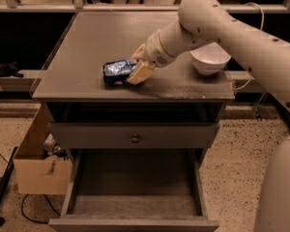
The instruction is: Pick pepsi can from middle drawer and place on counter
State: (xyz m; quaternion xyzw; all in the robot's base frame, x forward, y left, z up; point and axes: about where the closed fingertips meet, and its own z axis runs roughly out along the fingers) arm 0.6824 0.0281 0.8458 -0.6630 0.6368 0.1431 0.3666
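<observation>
Your gripper (134, 69) was opening at one end of the pepsi can (116, 71). The can lay on its side on the counter (87, 37), near the front edge. The white bowl (210, 59) sat apart, past the gripper. Behind the can was open counter. The middle drawer (135, 187) stood open below.

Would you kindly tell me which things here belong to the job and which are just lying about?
Job: pepsi can, lying on the counter; gripper at its end nearer the white bowl; middle drawer, open.
Lying about: white bowl on the counter; cardboard box on the floor.
</observation>
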